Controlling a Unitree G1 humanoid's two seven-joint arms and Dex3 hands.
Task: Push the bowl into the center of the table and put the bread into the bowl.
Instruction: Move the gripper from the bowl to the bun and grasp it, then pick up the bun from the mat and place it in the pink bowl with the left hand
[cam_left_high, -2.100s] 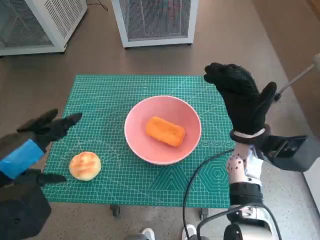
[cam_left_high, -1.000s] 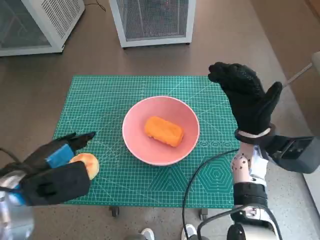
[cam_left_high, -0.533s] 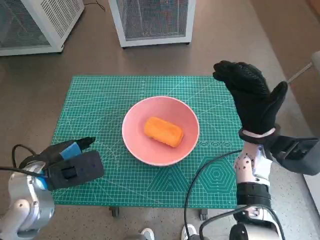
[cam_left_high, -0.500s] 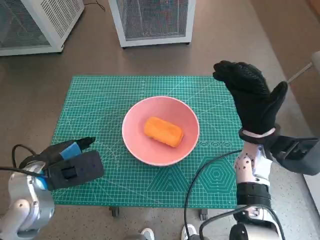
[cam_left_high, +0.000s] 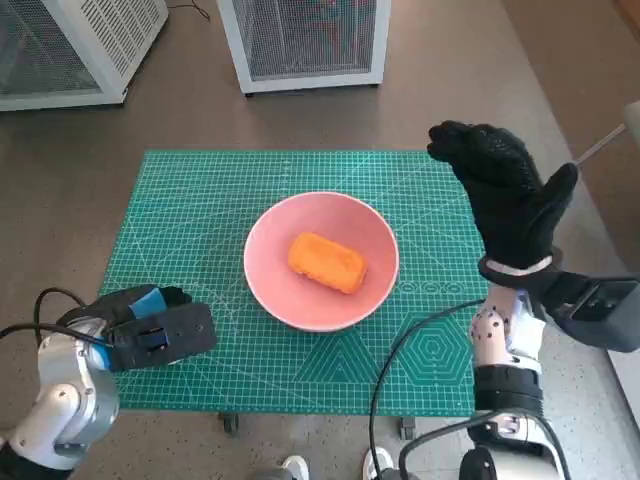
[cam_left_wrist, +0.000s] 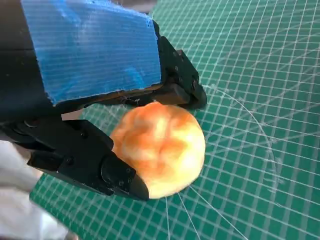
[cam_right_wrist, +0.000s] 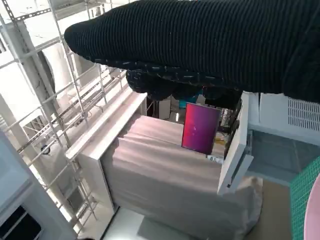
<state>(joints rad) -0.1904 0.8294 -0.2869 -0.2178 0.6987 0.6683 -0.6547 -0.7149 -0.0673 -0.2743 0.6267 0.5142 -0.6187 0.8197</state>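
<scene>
Down at eight o'clock on the table (cam_left_high: 300, 370), the left robot hand (cam_left_high: 150, 325) sits over the round bread roll (cam_left_wrist: 159, 147), black fingers (cam_left_wrist: 120, 175) cupped on either side of it and touching; the roll rests on the green cutting mat (cam_left_high: 200, 210), not lifted. At the centre sits the pink bowl (cam_left_high: 265, 275), an orange bread loaf (cam_left_high: 325, 262) already lying in it. Out at three o'clock, the right robot hand (cam_left_high: 505, 200) hangs raised beside the bowl, fingers spread, holding nothing. By my reading the bowl is placed and the roll is being grasped. Next call: firm the grip, lift, swing toward centre, release over the bowl beside the loaf.
</scene>
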